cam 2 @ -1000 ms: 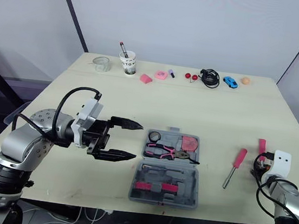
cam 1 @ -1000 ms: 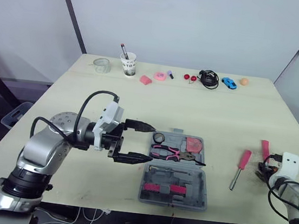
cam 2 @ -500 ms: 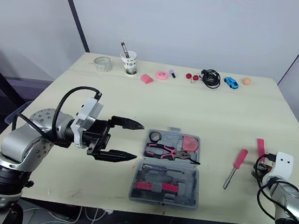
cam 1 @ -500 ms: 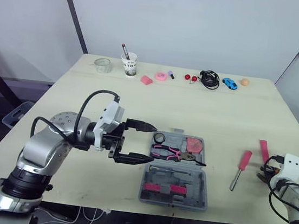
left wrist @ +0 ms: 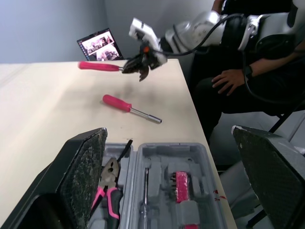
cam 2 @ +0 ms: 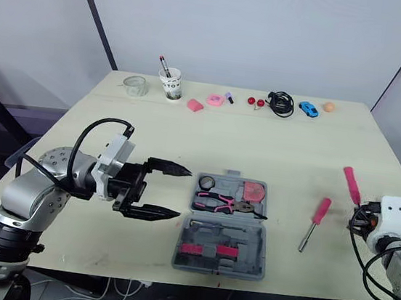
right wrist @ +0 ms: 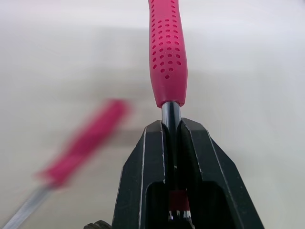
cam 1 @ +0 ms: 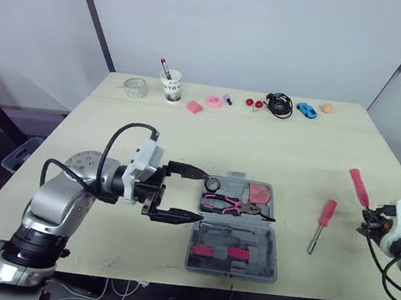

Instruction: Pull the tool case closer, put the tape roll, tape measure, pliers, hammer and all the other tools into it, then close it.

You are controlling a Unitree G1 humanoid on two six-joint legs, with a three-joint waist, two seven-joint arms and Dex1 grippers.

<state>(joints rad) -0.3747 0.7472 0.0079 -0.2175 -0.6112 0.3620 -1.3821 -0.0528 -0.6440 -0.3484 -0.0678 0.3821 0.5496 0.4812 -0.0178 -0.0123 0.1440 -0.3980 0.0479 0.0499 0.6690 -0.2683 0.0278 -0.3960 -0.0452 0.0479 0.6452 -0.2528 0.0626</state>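
matt plastic tool case [cam 1: 269, 255], dimpled pink handle [right wrist: 167, 62]

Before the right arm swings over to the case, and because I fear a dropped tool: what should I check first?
1. Right claw shut on the pink-handled tool, gripping its dark shaft: ok.
2. Tool raised off the table: ok.
3. Tool case lid open: ok.
4. Free slot in the case for this tool: cannot tell.
5. Left claw open and holding nothing, beside the case's left edge: ok.
6. Screwdriver packed: not ok, it lies on the table.
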